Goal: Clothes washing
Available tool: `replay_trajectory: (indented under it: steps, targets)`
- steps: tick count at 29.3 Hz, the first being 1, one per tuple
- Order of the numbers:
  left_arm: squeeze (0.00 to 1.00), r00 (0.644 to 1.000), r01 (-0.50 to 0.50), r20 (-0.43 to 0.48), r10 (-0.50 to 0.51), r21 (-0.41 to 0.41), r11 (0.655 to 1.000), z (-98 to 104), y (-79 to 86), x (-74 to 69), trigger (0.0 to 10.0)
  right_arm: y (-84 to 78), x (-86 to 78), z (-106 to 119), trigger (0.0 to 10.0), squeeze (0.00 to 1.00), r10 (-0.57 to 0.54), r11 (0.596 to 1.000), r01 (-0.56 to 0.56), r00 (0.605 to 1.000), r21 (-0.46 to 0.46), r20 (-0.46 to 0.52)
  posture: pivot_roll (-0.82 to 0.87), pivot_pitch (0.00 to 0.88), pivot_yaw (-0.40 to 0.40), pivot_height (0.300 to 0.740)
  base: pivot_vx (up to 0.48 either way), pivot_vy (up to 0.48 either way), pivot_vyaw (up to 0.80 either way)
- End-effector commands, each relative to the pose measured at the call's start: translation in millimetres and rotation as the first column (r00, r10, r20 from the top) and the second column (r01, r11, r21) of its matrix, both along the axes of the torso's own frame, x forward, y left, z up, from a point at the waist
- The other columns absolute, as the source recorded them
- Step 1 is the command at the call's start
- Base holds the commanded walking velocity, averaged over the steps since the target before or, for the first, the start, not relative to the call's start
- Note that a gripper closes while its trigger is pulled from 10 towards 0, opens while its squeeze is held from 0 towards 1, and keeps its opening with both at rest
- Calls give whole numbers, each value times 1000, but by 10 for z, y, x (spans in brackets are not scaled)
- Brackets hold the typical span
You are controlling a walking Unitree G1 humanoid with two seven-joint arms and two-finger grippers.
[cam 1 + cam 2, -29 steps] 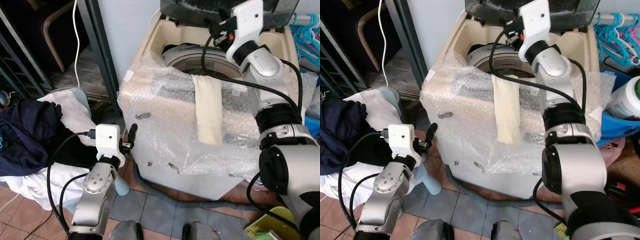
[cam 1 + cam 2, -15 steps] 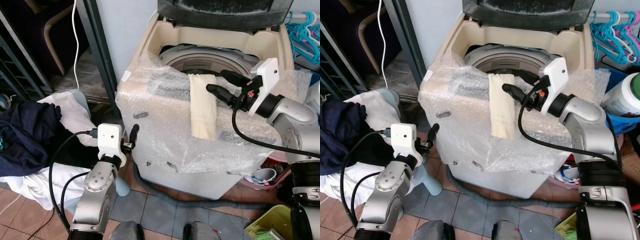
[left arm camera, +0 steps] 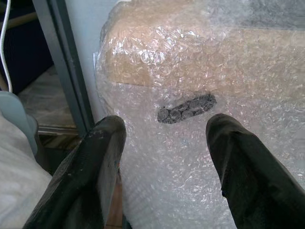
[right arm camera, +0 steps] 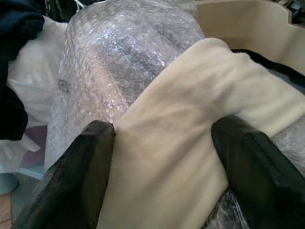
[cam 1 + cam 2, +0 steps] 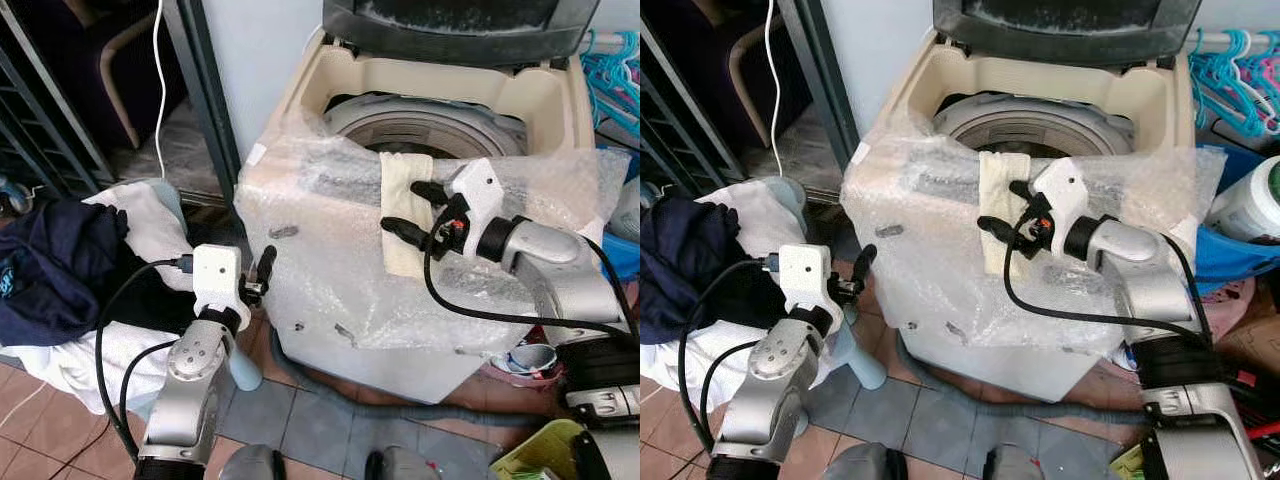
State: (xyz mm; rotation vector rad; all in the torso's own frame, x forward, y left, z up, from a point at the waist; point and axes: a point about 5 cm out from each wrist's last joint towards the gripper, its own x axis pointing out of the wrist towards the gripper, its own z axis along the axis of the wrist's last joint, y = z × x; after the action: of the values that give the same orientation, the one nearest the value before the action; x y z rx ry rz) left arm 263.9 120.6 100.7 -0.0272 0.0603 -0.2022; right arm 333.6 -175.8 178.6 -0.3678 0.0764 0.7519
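A cream top-loading washing machine (image 5: 320, 280) wrapped in bubble wrap stands with its dark lid (image 5: 450, 25) raised and its drum (image 5: 430, 125) exposed. A cream cloth (image 5: 400, 170) hangs over the front rim. My right gripper (image 5: 400, 206) is open against the machine's front, one finger on each side of that cloth (image 4: 181, 143). My left gripper (image 5: 262, 275) is open, low by the machine's left front corner, with only bubble wrap (image 3: 181, 157) between its fingers (image 3: 95, 167). A pile with a navy garment (image 5: 50, 270) on white cloth (image 5: 140, 225) lies at the left.
A dark metal frame (image 5: 205, 110) and a white cable (image 5: 160, 50) stand left of the machine. Turquoise hangers (image 5: 615, 65), a white jar (image 5: 1252, 195) and a blue basin (image 5: 1225, 262) sit at the right. A grey hose (image 5: 330, 385) runs on the tiled floor, near a yellow-green bin (image 5: 540, 455).
My right arm has swung down from above the drum to the machine's front, and its open gripper now straddles the cream cloth. The left arm has stayed put.
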Motion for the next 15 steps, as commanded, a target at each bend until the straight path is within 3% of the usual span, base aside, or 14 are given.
replay_trajectory:
  steps: [1,8,15]
  targets:
    - [0,1000,-10,-13,10,14,1000,-22,36,-7,10000,15,40,-38,0,0,-36,998,36,999,-44,5,-20,71,64,740,0,0,0]
    - [0,1000,-15,-13,16,14,1000,-25,36,-7,10000,-88,138,40,0,0,-146,989,147,988,-26,48,-23,71,58,740,0,0,0]
    - [0,1000,-15,-14,16,14,1000,-29,26,4,10000,-255,283,113,0,0,-293,954,297,951,-30,101,-26,69,56,740,0,0,0]
